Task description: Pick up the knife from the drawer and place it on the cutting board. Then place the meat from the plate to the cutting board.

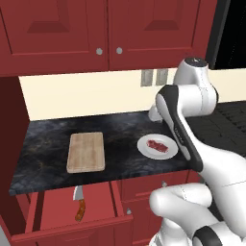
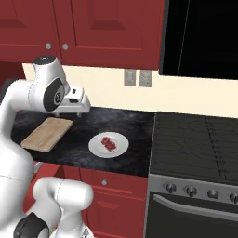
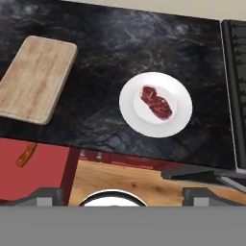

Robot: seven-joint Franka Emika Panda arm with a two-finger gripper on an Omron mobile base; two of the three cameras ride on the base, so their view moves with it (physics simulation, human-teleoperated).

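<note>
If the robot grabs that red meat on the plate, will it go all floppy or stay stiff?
Probably floppy: the meat is a thin, flat slab, so its ends would likely droop. It looks raw and marbled, so it may be slippery. It is small on its white plate, so it is likely light, and being flat, it should not roll.

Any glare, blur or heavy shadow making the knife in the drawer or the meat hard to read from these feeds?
Left base view: flat, even light, no glare; the small wooden-handled knife in the open red drawer is soft but readable. Right base view: the red marbled meat on the round white plate is coarse. Hand view: sharpest; the light tan cutting board shows grain.
</note>
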